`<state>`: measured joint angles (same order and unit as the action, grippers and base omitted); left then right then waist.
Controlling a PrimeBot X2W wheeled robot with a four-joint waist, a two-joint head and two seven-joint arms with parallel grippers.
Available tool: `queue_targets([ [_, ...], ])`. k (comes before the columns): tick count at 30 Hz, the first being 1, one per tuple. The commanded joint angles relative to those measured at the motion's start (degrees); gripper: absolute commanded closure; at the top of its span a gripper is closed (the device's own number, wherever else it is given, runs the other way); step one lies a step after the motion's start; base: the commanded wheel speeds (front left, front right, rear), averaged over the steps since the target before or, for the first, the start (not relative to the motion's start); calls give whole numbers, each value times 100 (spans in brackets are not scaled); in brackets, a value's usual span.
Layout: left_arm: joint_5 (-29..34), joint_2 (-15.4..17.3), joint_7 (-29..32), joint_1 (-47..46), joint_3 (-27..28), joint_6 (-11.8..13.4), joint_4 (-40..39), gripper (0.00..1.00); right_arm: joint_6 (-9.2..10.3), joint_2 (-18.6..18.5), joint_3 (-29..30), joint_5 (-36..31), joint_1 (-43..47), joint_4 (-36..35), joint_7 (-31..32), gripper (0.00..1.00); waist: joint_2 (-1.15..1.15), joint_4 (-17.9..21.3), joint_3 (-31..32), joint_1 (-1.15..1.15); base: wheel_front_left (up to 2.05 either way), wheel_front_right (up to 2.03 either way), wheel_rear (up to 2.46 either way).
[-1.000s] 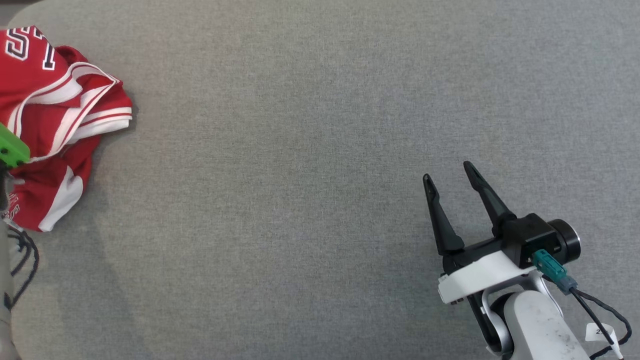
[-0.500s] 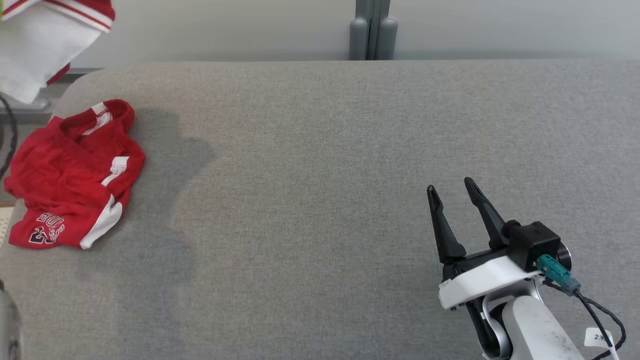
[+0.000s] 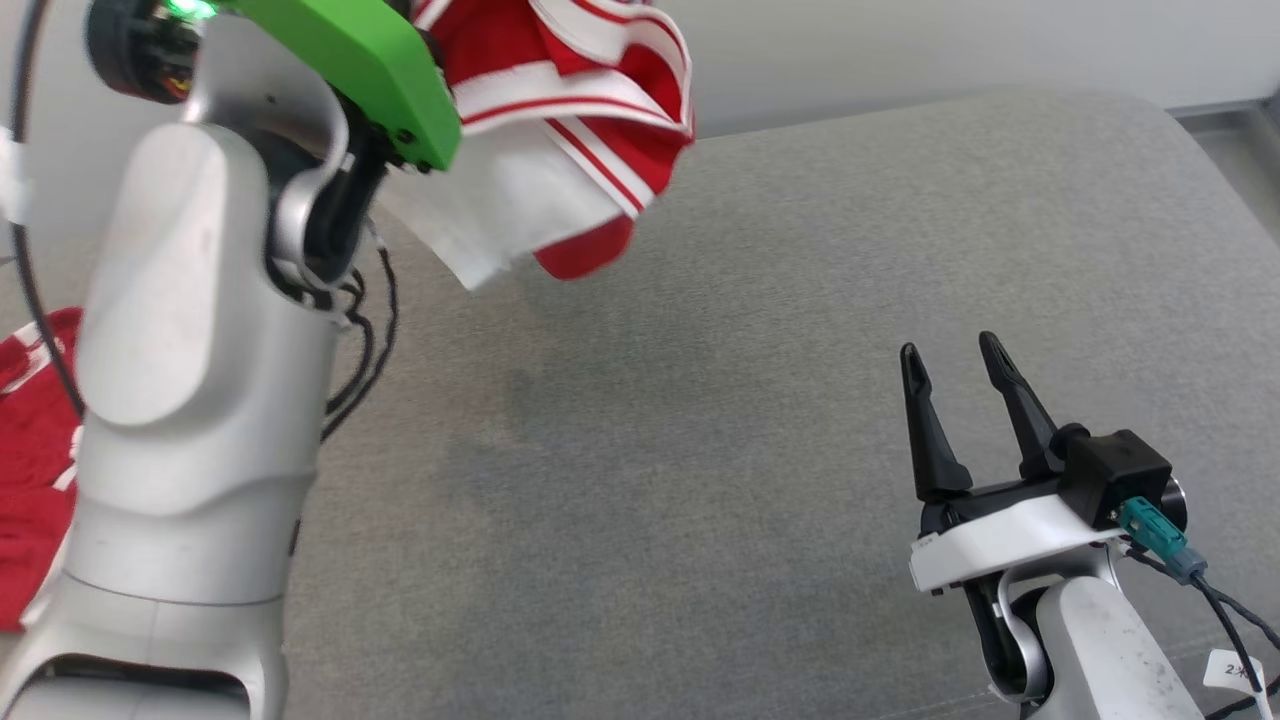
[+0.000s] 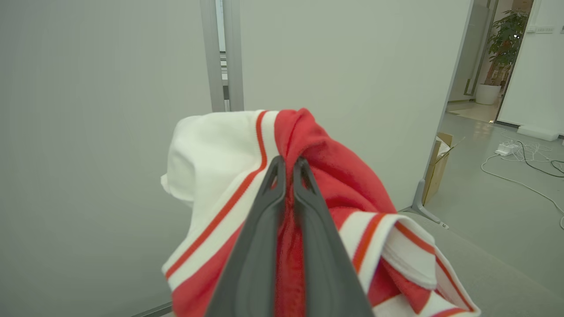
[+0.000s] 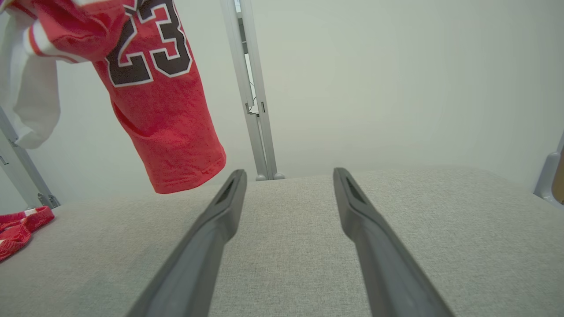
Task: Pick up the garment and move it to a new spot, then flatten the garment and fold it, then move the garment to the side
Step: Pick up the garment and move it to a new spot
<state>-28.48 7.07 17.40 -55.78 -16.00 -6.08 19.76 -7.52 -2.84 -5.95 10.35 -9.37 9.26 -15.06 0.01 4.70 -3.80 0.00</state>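
The grey padded table (image 3: 760, 300) takes up most of the head view. The pale left arm (image 3: 190, 400) stands high at the near left and hides much of that side, so I think the head camera cannot judge well where the cloth will land. The garment (image 3: 570, 110), a red and white jersey, hangs bunched in the air above the far left part of the table. The left gripper (image 4: 289, 164) is clamped on a thin fold of it. Such a small bite may slip if the arm swings fast. A second red cloth (image 3: 30, 480) lies at the left edge of the table, and a low hem could drag it along. The right gripper (image 3: 950, 345) waits at the near right with its fingers spread and nothing between them, well apart from the garment.
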Motion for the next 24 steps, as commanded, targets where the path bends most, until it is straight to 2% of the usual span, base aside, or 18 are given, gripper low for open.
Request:
queue_targets([
  [1, 0, -79, -42, 183, -84, 17, -5, 100, 6, -10, 15, 2, -38, -36, -16, 0, -1, 700, -173, 0, 0, 0, 0],
  [8, 165, -323, -424, 842, -726, 134, 408, 100, 6, -5, -7, 148, -38, -92, -17, 0, -1, 1270, -444, 0, 0, 0, 0],
  [15, 657, -306, -841, 1194, -1272, 215, 1527, 100, 5, -5, -46, 271, -118, -119, -17, 0, -1, 1427, -617, 0, 0, 0, 0],
  [16, 679, -309, -893, 1268, -1326, 206, 1731, 64, 6, -6, -59, 278, -119, -104, -17, 0, -1, 1420, -625, 0, 0, 0, 0],
  [17, 700, -311, -940, 1313, -1367, 186, 1858, 0, 6, -7, -65, 286, -119, -94, -17, 0, -1, 1404, -626, 0, 0, 0, 0],
  [20, 579, -339, -1164, 1460, -1424, 113, 2212, 0, 6, -7, -59, 263, -122, -71, -17, 0, -1, 1287, -603, 0, 0, 0, 0],
  [24, 308, -385, -1747, 1579, -1355, 30, 2183, 0, 6, -9, -2, 175, -66, -77, -17, 0, -1, 1033, -518, 0, 0, 0, 0],
])
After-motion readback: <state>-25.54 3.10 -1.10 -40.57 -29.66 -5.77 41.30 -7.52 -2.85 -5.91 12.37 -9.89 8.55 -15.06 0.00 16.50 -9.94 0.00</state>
